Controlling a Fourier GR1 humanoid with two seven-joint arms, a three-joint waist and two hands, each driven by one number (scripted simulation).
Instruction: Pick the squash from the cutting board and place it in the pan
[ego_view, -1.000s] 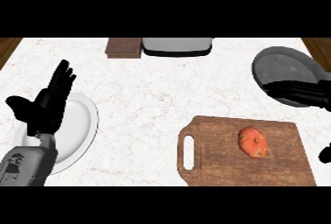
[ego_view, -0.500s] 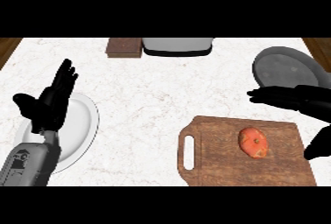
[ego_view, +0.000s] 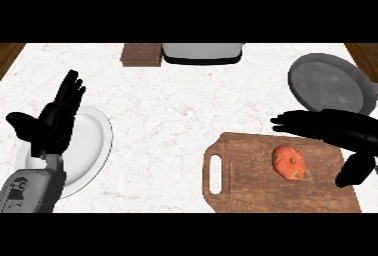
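the squash (ego_view: 289, 162) lies on the cutting board (ego_view: 251, 192), and the right hand (ego_view: 336, 131), spread wide beside it holding nothing, should settle directly over it before closing, then carry it to the pan (ego_view: 326, 83).

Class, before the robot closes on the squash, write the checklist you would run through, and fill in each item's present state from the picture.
1. Squash lies on the cutting board, uncovered: ok.
2. Right hand is open, fingers above the squash and thumb to its right, not touching it: ok.
3. Right hand low enough to close round the squash: cannot tell from this steep view.
4. Pan shows nothing inside where visible: ok; its near rim is hidden behind the right hand.
5. Left hand rests open over the white plate at the left, away from the board: ok.
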